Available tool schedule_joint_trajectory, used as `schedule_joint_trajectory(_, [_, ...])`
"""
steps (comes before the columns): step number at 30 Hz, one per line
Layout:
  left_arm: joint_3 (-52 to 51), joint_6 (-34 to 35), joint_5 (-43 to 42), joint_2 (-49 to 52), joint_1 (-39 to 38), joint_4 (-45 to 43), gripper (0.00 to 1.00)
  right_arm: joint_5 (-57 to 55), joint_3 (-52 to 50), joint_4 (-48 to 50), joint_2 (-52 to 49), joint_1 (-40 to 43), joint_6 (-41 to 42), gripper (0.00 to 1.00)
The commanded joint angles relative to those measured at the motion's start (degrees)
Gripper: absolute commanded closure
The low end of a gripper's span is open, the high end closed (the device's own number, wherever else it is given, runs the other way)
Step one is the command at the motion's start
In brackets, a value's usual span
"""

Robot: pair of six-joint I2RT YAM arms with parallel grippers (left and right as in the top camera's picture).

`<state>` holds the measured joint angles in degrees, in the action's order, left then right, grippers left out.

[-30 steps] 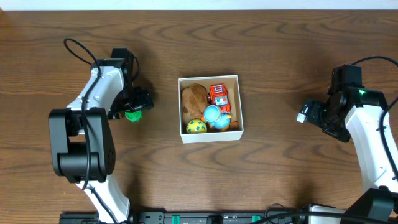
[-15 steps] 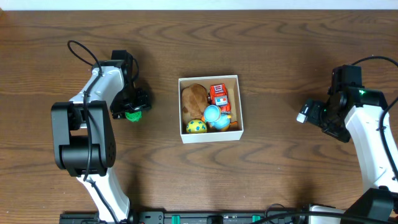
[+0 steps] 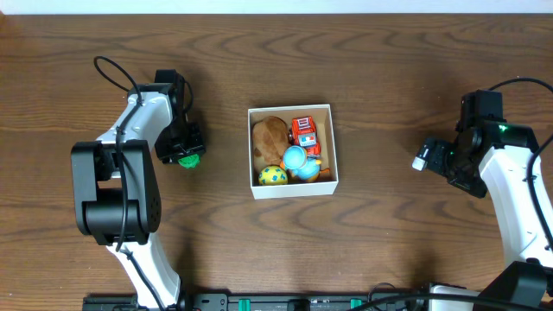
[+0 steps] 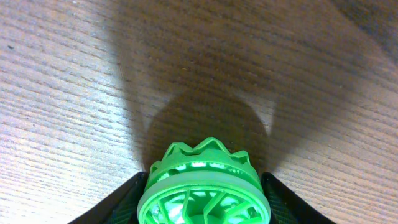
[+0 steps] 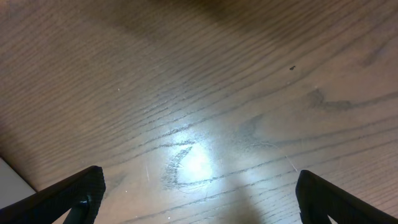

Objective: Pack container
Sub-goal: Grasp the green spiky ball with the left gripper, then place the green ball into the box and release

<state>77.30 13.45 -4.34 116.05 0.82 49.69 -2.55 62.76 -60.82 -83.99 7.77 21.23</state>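
Note:
The container point(image 3: 292, 189) is a small white-walled open box at the table's middle. It holds a brown toy point(image 3: 270, 133), a red-and-white toy point(image 3: 304, 130), a light blue toy point(image 3: 296, 159) and a yellow-blue toy point(image 3: 273, 175). My left gripper point(image 3: 184, 153) is left of the box and closing on a green wheel-shaped toy point(image 4: 204, 190), which fills the space between both fingers in the left wrist view; it also shows in the overhead view point(image 3: 187, 159). My right gripper point(image 3: 429, 156) is open and empty over bare wood, far right of the box.
The table is dark wood point(image 3: 389, 78). A pale strip runs along its far edge point(image 3: 276, 5). Black equipment lies at the near edge point(image 3: 285, 302).
The left gripper with the green toy shifted slightly and its wrist turned a little. The right arm and the box stayed still.

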Motion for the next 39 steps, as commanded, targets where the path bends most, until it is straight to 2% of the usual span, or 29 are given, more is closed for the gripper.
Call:
schedule_joint_trajectory(1, [-0.33, -0.33, 0.02, 0.22, 0.2, 0.37, 0.49, -0.66, -0.22, -0.09, 0.07, 0.09, -0.76, 0.01])
schedule_joint_trajectory(8, [2.64, -0.31, 0.02, 0.09, 0.07, 3.93, 0.6, -0.66, -0.22, -0.07, 0.07, 0.09, -0.76, 0.01])
schedule_joint_trajectory(11, [6.21, -0.31, 0.02, -0.94, -0.55, 7.32, 0.69, -0.66, -0.22, -0.07, 0.07, 0.09, -0.76, 0.01])
schedule_joint_trajectory(15, [11.76, -0.31, 0.0, -4.52, -3.06, 11.8, 0.72, -0.63, -0.22, -0.09, 0.07, 0.09, -0.76, 0.01])
schedule_joint_trajectory(19, [15.47, -0.33, -0.13, -10.27, -9.18, 14.1, 0.73, -0.63, -0.22, -0.09, 0.07, 0.09, -0.74, 0.01])
schedule_joint_trajectory(23, [15.58, -0.37, -0.2, -15.72, -18.78, 12.33, 0.74, -0.63, -0.22, -0.09, 0.07, 0.09, -0.74, 0.01])
schedule_joint_trajectory(29, [15.3, -1.01, -0.13, -15.61, -33.33, 8.5, 0.74, -0.63, -0.22, -0.11, 0.07, 0.09, -0.74, 0.01])
schedule_joint_trajectory(33, [14.84, -0.96, 0.9, -12.57, -38.29, 5.75, 0.74, -0.63, -0.22, -0.35, 0.07, 0.09, -0.74, 0.01])
schedule_joint_trajectory(39, [14.82, -0.92, 0.17, -7.93, -40.57, 5.27, 0.73, -0.63, -0.22, -0.33, 0.07, 0.09, -0.74, 0.01])
